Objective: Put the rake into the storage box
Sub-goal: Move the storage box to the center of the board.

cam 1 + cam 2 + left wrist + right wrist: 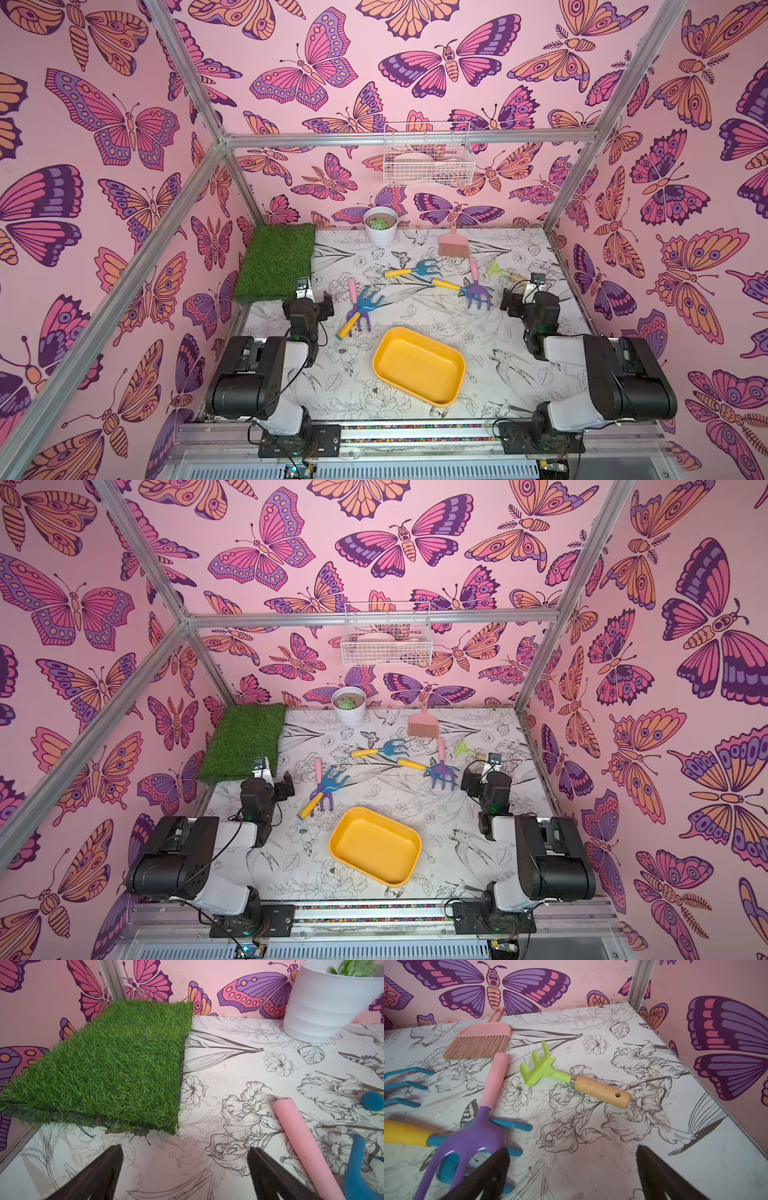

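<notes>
A small green rake [538, 1068] with a wooden handle lies at the table's right side, also seen in both top views [500, 272] [467, 751]. Blue rakes with yellow handles [415, 269] [363, 307] and purple forks with pink handles [478, 295] [303, 1147] lie across the middle. The yellow storage box [419, 365] [375, 845] stands empty near the front. My left gripper [316, 293] [186, 1153] is open over bare table beside a pink handle. My right gripper [521, 291] [573, 1153] is open, just in front of the green rake.
A grass mat [274, 262] fills the back left corner. A white plant pot [380, 232] and a pink brush [451, 245] stand near the back wall. A white wire basket [428, 160] hangs on that wall. Walls close in the left, right and back.
</notes>
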